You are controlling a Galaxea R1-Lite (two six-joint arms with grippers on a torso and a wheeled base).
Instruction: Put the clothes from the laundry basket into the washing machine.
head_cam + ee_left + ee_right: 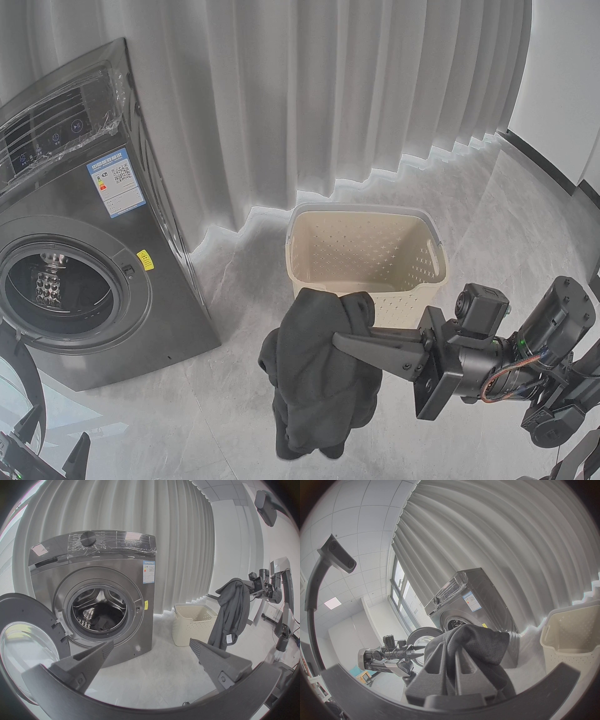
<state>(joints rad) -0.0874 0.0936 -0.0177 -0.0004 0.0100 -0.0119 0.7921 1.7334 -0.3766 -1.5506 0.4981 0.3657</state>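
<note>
A dark grey garment [319, 375] hangs in the air in front of the cream laundry basket [365, 262], held by my right gripper [340, 342], which is shut on its upper fold. The right wrist view shows the fingers [434, 664] pinching the garment [478, 642]. The grey washing machine [81, 250] stands to the left with its round door [22, 630] swung open; dark clothing [103, 620] lies in the drum. My left gripper [150, 655] is low at the left, open and empty, facing the machine's opening. The basket [192, 622] interior looks empty.
White curtains [325, 94] hang behind the machine and basket. Grey marble floor [237, 300] lies open between the machine and the basket. A dark skirting and white wall [562, 94] run along the right.
</note>
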